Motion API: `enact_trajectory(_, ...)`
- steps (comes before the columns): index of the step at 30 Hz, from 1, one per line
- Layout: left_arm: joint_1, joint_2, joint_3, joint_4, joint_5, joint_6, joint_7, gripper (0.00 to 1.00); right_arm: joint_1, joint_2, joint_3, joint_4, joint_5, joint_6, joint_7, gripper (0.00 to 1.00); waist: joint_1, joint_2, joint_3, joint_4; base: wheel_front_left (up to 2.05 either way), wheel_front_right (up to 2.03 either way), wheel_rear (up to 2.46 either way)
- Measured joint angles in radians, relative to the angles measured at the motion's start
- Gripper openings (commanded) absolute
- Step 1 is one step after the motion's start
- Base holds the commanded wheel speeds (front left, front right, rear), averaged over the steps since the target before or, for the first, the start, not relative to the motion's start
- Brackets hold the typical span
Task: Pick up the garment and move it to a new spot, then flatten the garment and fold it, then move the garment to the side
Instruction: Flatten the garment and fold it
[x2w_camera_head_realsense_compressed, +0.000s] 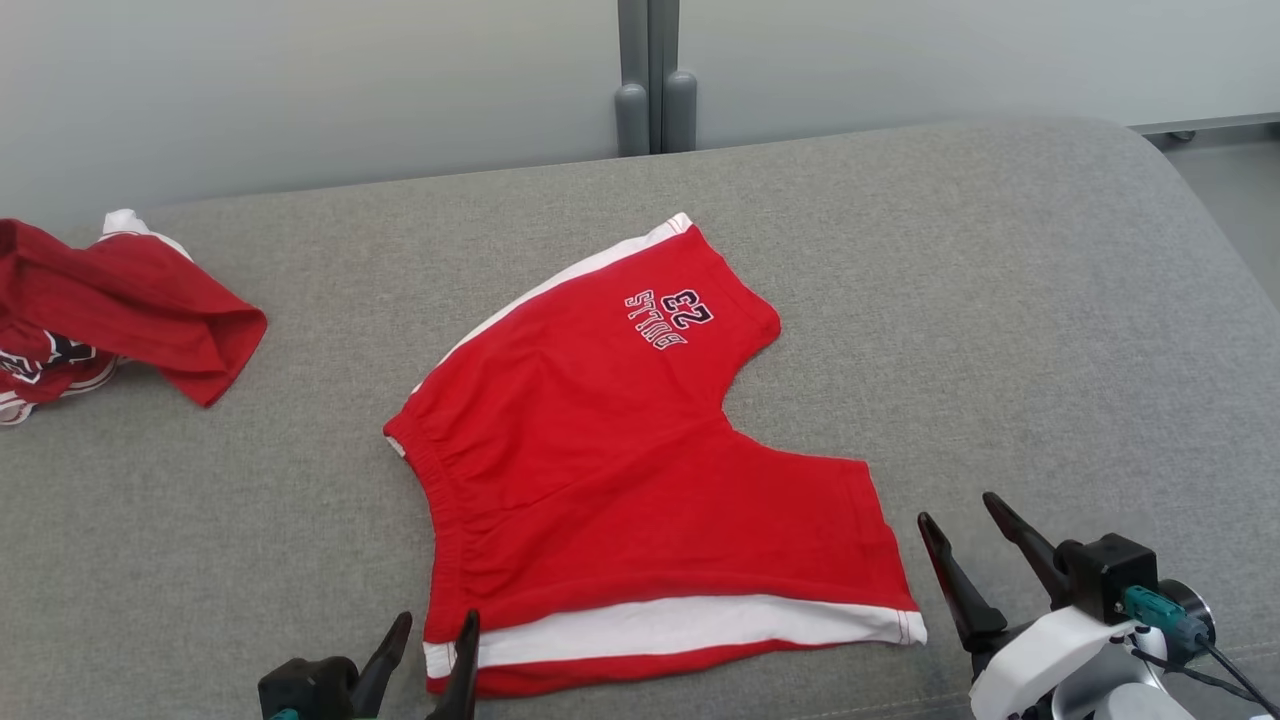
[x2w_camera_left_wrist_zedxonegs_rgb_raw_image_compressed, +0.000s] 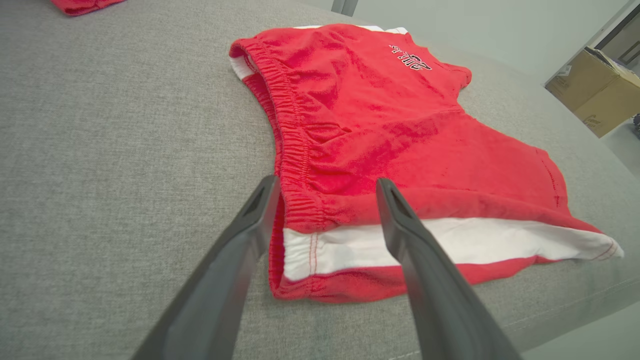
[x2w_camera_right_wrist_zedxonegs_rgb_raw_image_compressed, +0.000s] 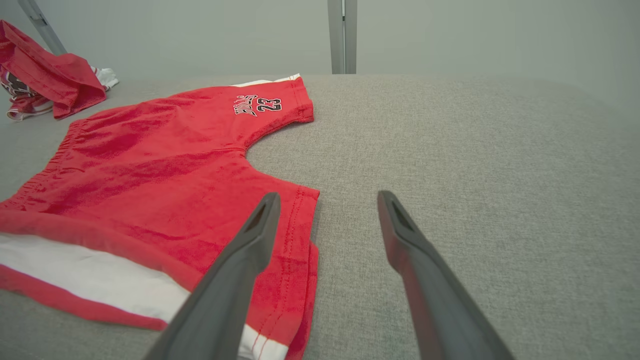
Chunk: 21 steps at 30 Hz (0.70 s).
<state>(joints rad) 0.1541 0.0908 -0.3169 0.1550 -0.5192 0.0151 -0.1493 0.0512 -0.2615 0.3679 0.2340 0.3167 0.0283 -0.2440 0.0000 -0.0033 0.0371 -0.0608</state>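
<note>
Shorts (x2w_camera_head_realsense_compressed: 640, 470) lie flat, ready for folding. Both my jaws hover wide open and empty at the near corners, placed to grip.

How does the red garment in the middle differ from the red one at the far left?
The middle shorts lie spread flat; the left garment sits crumpled in a heap. The middle shorts show their whole outline, with white side stripes and lettering; the left garment is cut off by the head view's edge. Both are red with white trim, on the grey cushion.
</note>
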Motion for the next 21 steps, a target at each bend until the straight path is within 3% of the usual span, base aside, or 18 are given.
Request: enact_trajectory(21,0.001,0.043,-0.015,0.053,-0.006,-0.032,0.105,1.00,0.023,0.002,0.093,0.115,0.001,0.069,0.016,1.00,0.0000,0.0000,0.035,-0.007,0.00,0.00,0.00)
